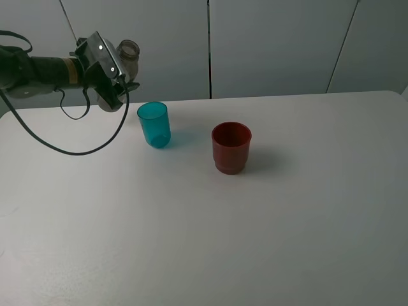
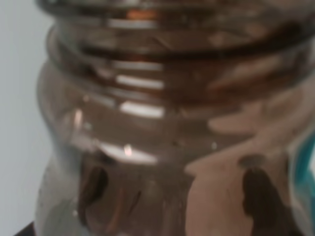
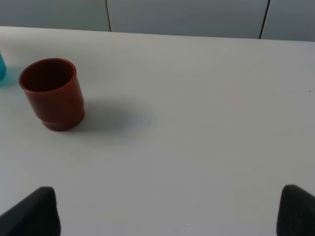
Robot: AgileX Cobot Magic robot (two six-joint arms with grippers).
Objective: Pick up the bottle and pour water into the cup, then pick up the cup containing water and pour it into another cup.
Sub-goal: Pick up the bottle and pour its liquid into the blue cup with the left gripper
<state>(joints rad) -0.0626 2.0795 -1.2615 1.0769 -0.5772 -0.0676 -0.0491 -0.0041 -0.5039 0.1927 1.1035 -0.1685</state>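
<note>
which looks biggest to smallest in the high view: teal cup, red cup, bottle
1. red cup, though it stands a little nearer the camera
2. teal cup
3. bottle, only part of it shows

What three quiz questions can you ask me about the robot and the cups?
1. The teal cup and red cup stand on the table. Which is nearer the bottle? A. teal B. red
2. True or false: the bottle stands on the table.
3. Fill the gap: the right gripper is ___ (open or shut).

Key
1. A
2. False: the left gripper holds it in the air.
3. open
</note>
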